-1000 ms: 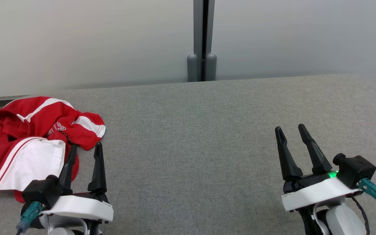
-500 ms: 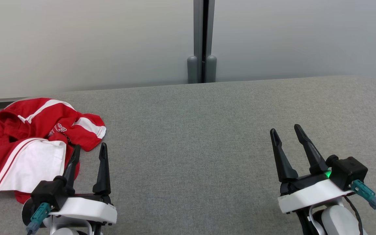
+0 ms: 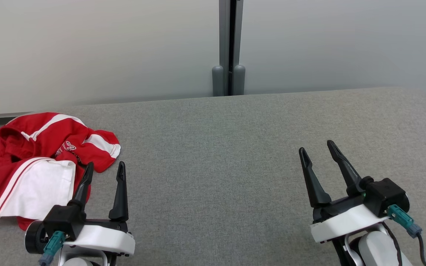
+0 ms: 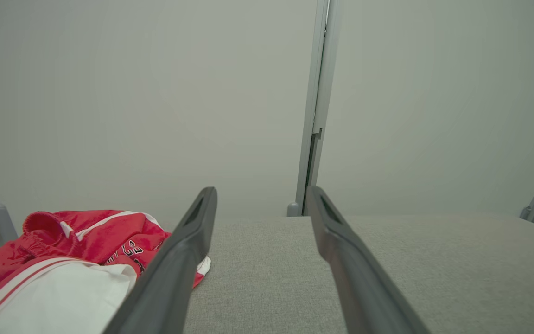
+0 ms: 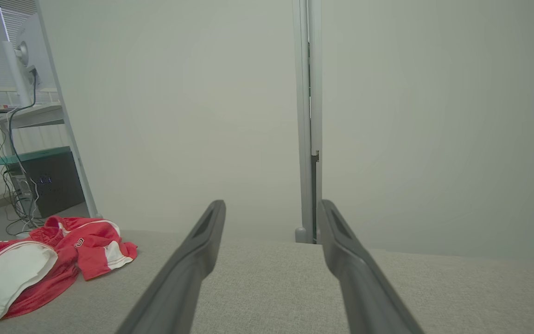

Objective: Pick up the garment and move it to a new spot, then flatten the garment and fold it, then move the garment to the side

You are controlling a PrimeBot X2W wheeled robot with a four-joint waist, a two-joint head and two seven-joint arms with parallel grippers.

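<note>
Left pincer (image 3: 105,164) wide, empty, just beside crumpled red-and-white garment (image 3: 24,147) at left edge of worktop (image 3: 216,166), right pincer (image 3: 316,146) wide, empty, well apart

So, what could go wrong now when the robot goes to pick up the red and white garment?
1. The garment lies crumpled at the left edge of the table; a sideways nudge might push it off.
2. The open left jaws stand beside its folds; they may pinch several layers, so it lifts bunched.
</note>
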